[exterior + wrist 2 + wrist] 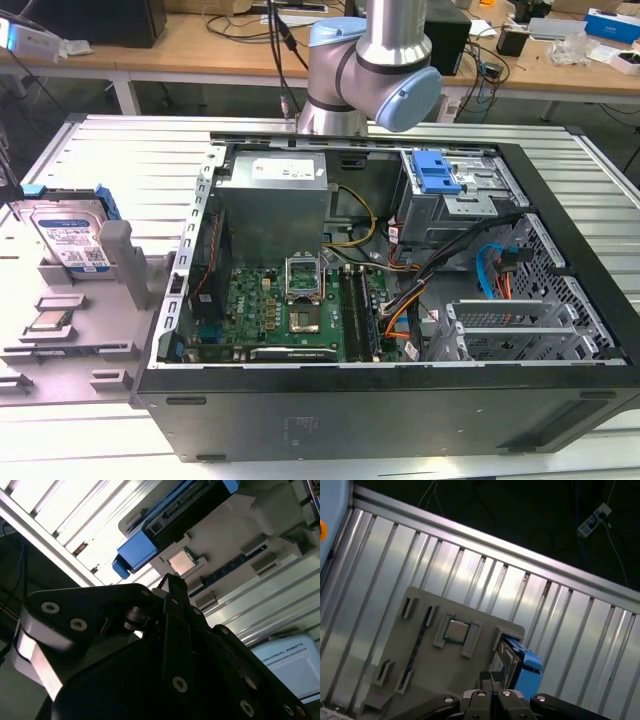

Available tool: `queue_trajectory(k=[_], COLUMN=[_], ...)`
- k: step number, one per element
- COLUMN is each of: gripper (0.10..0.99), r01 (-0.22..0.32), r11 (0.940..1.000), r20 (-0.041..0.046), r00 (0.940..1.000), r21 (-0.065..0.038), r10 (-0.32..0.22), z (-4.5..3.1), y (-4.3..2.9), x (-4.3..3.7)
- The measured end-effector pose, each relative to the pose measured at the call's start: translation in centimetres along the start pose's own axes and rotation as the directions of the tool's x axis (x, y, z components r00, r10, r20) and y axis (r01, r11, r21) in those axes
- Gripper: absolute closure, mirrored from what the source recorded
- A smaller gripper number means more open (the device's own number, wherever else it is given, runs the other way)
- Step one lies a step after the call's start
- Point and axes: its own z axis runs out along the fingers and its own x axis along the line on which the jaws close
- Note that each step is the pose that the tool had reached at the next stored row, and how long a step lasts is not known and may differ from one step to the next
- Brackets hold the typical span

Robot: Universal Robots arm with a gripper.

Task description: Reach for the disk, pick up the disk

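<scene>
1. The disk, a flat rectangular silver hard drive with a white-and-blue label, clipped in a bright blue plastic bracket (72, 240), stood tilted on edge in a pale grey moulded fixture (110, 352). The fixture sat at the exterior view's left on the ribbed aluminium counter (130, 150), beside an open black computer case (400, 420).
2. A small square silver processor chip (50, 322) lay in a pocket of the same fixture, near the disk but apart from it.
3. The black gripper (491, 676) hovered over the fixture, clear of the disk, its jaws drawn together and gripping nothing.
4. A clean pick would probably call for the jaws to part wider than the drive is thick. They would then straddle its flat faces, descend clear of the chip and the fixture's upright post, and lift along the slot.
5. In both wrist views the disk's label faced away. How deep the drive sat in its slot could not be made out. The grey robot arm (365, 60) was cut off at the exterior view's upper edge.
</scene>
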Motion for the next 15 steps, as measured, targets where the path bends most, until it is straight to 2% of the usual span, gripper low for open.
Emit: queue_trajectory(k=[3, 9, 12, 15], gripper=[0.980, 0.980, 0.980, 0.980], r01=[0.039, 0.037, -0.026, -0.074], r11=[0.9992, 0.9993, 0.9997, 0.9973], r20=[-0.0016, -0.0017, 0.0005, 0.0023], r00=[0.9992, 0.9993, 0.9997, 0.9973], r21=[0.000, 0.000, 0.000, 0.000], r10=[-0.039, -0.037, 0.026, 0.074], z=[0.00, 0.00, 0.01, 0.01], y=[0.00, 0.00, 0.00, 0.00], x=[0.00, 0.00, -0.01, 0.00])
